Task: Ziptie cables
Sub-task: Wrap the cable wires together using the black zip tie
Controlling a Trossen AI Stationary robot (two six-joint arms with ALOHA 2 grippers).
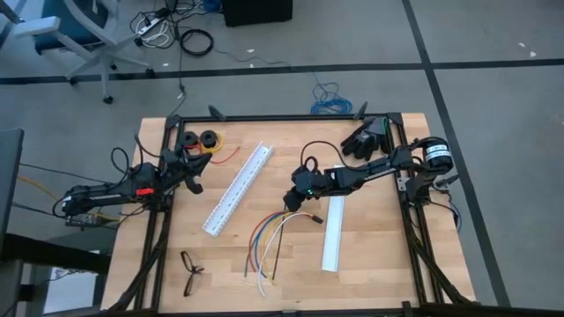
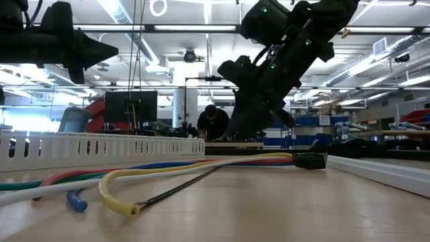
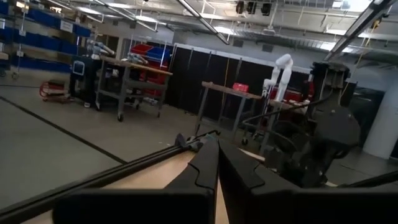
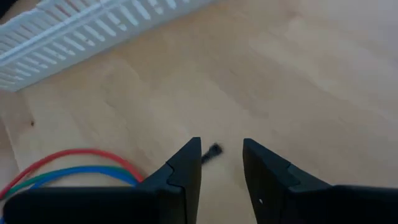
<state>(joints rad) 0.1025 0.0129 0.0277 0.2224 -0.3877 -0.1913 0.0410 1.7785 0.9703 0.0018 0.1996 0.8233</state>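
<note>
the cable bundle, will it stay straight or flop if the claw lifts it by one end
The cable bundle would probably flop: its thin wires already curve and fan apart on the table. It looks light, so a lift should take little force. The loose ends would likely trail and drag, while the black connector end, where the wires gather, should hold together best.

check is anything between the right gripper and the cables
Yes, the head end of a black zip tie. The right gripper, open, hangs just above the cables near their black connector, over that end of the zip tie. The white rails lie off to either side.
</note>
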